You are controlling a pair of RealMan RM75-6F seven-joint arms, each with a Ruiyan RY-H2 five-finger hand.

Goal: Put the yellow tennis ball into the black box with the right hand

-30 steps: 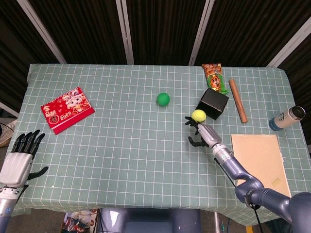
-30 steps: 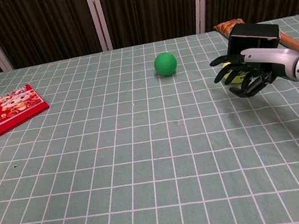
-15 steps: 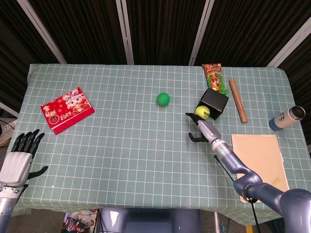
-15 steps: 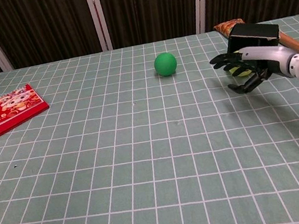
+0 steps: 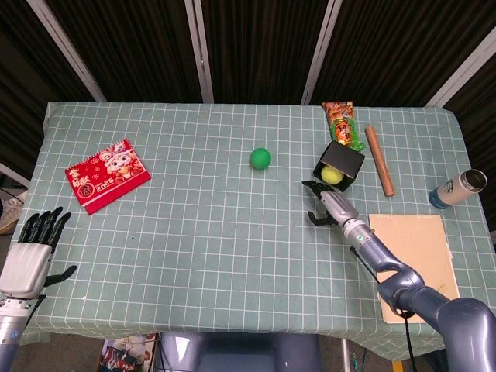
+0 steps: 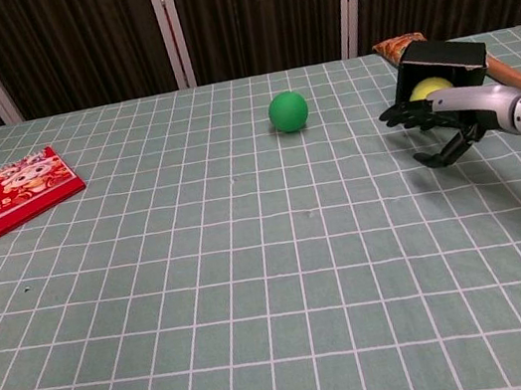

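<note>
Now we see the ball point(image 5: 332, 175) lying inside the box point(image 5: 341, 164); our right hand point(image 5: 328, 205) hovers empty just before it, fingers spread; our left hand point(image 5: 32, 252) rests open at the desk point(image 5: 201, 225) edge.

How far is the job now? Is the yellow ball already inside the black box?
Done, it seems: the yellow ball lies inside the black box, which is tipped on its side with the opening facing the right hand. That hand holds nothing, fingers spread before the opening. Left: only to withdraw the arm. The left hand is idle at the table edge.
</note>
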